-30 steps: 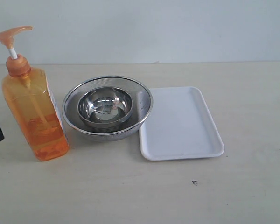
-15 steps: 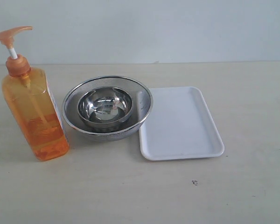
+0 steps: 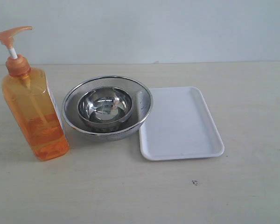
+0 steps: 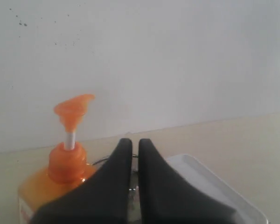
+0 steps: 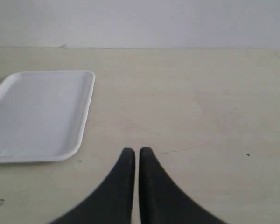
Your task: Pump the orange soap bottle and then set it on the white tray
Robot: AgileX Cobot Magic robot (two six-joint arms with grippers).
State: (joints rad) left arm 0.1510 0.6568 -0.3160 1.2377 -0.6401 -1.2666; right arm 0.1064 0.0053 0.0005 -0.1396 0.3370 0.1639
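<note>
Two black hands are shut tight, fingers pressed together, and neither has hold of anything. The left hand (image 4: 131, 142) hangs clear of the bottle (image 3: 35, 116), which stands just past its tips. The right hand (image 5: 133, 150) is held well above bare desk (image 3: 130, 196), apart from the tray (image 3: 179, 123).

Nearest on the pale desk is a small dark speck (image 3: 194, 182), out in the open in front of the tray. Behind it, on the left side, the orange bottle stands upright on the desk, well apart from the tray. Its pump head (image 3: 13, 33) is up on the white stem, with the spout pointing right. The lower half looks a deeper orange than the top, and a white label edge shows on the side facing the strainer (image 3: 141, 106).

The flat white tray lies on the right with nothing on it. The round steel mesh strainer sits between bottle and tray. Its rim is touching or just overlapping the tray's left edge, and it is close beside the bottle. A shiny steel bowl (image 3: 105, 107) rests inside it. Beyond everything, the desk ends at a plain pale wall (image 3: 154, 28).
</note>
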